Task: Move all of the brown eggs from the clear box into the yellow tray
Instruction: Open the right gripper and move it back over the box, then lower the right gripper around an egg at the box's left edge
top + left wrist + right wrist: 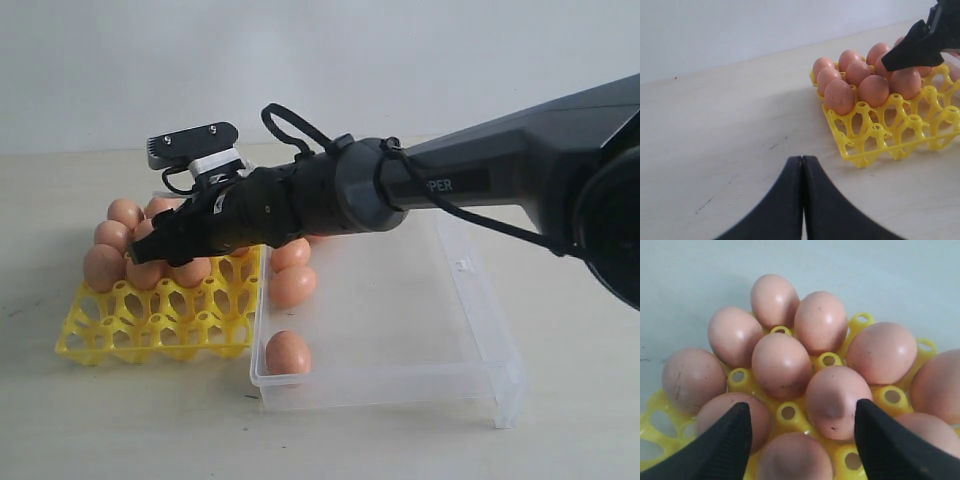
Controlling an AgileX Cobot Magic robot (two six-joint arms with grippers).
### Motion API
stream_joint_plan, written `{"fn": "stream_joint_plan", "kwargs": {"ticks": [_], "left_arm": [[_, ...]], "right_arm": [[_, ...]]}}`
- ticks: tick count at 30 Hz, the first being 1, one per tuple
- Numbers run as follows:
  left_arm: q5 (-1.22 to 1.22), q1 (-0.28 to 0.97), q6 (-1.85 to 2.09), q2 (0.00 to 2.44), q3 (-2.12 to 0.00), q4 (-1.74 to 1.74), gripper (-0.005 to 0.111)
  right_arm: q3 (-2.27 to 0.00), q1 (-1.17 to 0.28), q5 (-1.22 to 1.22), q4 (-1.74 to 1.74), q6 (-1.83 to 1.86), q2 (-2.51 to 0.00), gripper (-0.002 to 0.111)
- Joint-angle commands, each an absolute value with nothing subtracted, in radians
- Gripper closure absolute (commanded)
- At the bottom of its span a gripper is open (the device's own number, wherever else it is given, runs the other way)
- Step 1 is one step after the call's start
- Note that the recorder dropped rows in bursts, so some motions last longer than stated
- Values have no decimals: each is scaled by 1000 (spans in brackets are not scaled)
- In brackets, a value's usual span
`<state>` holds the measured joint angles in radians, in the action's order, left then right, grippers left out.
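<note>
Most of the brown eggs (pixel 112 238) sit in the far rows of the yellow tray (pixel 150 325), whose near cups are empty. Several more (pixel 288 352) lie loose in the clear box (pixel 400 330), mostly along its left wall. The tray stands on the desk (pixel 150 425) just left of the box, seemingly against it.

The seated eggs are packed shoulder to shoulder, so the main danger is contact. The right pincer (pixel 148 250) hangs low over them with its jaws spread wide and gripping nothing. One egg (pixel 832 400) sits in its cup between the black fingers (pixel 725 440), and the other finger looks very near that shell. A sideways drift on the way up could nudge this egg or scrape a neighbour.

The eggs in the box rest on a smooth floor and could roll if bumped. The near one is tucked into the corner, which I judge leaves little room for a finger on the wall side. A hard squeeze risks a crack.

The right arm reaches in from the right, crosses above the box and slopes down to the left, its wrist above the far box eggs. The left pincer (pixel 802 200) sits well above the desk left of the tray, pointed toward it, its fingers pressed together on nothing.
</note>
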<state>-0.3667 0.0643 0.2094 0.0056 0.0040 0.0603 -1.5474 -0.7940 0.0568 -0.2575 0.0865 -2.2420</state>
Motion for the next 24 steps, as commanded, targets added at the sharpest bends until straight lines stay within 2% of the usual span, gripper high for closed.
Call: {"fn": "stream_joint_plan", "kwargs": {"ticks": [1,2,3,7,9,12,15,16,17,24], "left_arm": [[-361,69,209,0,0,62,107],[-361,69,209,0,0,62,107],[-361,69,209,0,0,62,107],[-361,69,209,0,0,62,107],[-361,69,209,0,0,62,107],[-361,69,209,0,0,62,107],[-361,69,209,0,0,62,107],[-361,69,209,0,0,62,107],[-361,69,209,0,0,62,107],[-361,69,209,0,0,62,107]], "right_arm": [[-1555,-788,151,-259,87,-2135,80],[-1555,-779,211,-262,133,-2077,104],[-1555,-772,255,-270,163,-2044,107],[-1511,-726,603,-288,273,-1829,108],[-1465,-685,753,-343,273,-1756,104],[-1402,-609,744,-454,266,-1730,90],[-1345,-500,710,-656,297,-1790,64],[-1342,-477,736,-680,299,-1819,59],[-1340,-462,754,-687,299,-1849,56],[-1334,-443,728,-931,424,-2014,55]]}}
